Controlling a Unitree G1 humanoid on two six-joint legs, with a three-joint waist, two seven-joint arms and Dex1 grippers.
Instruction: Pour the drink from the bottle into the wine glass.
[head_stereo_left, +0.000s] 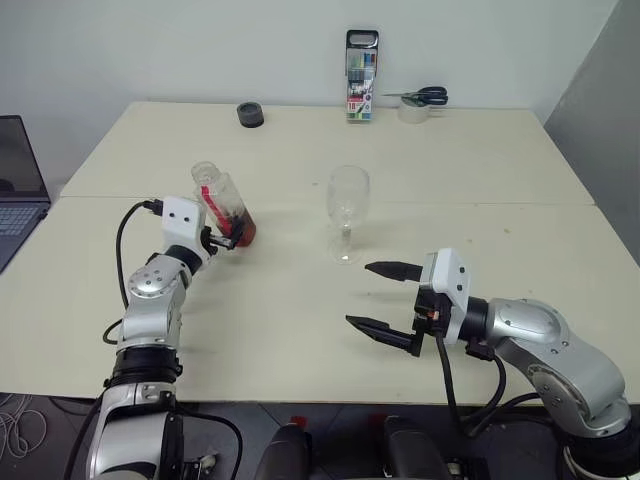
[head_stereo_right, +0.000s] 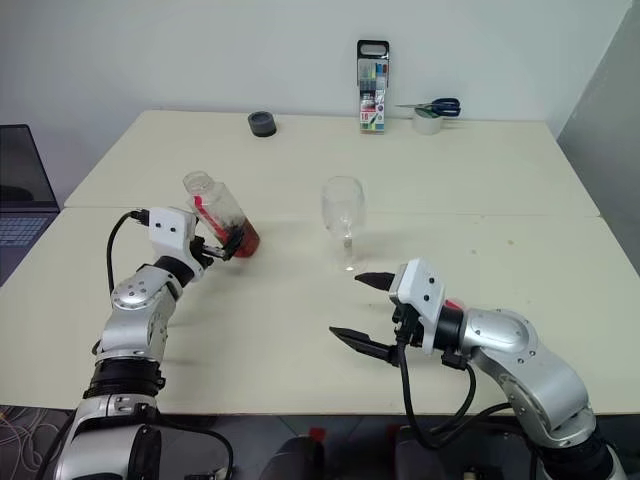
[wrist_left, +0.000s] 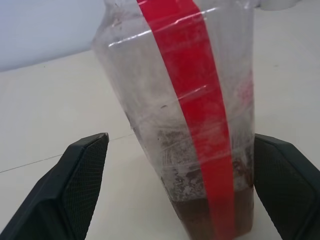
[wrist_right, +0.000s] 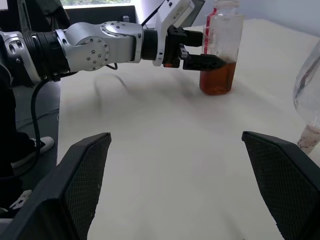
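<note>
The bottle (head_stereo_left: 222, 200), clear with a red label strip, stands on the table left of centre. The drink (wrist_right: 217, 80) is an amber layer in its bottom part. My left gripper (head_stereo_left: 232, 238) is open with one finger on each side of the bottle's lower body. In the left wrist view there is a gap between one of the fingers (wrist_left: 82, 175) and the bottle (wrist_left: 190, 115). The empty wine glass (head_stereo_left: 348, 205) stands upright mid-table, to the right of the bottle. My right gripper (head_stereo_left: 360, 294) hovers open and empty in front of the glass, pointing left.
A pack of markers (head_stereo_left: 361, 75) stands at the far edge. Beside it, scissors (head_stereo_left: 425, 96) lie on a tape roll. A small dark round object (head_stereo_left: 250, 114) sits at the back left. A laptop (head_stereo_left: 18, 190) lies off the table's left side.
</note>
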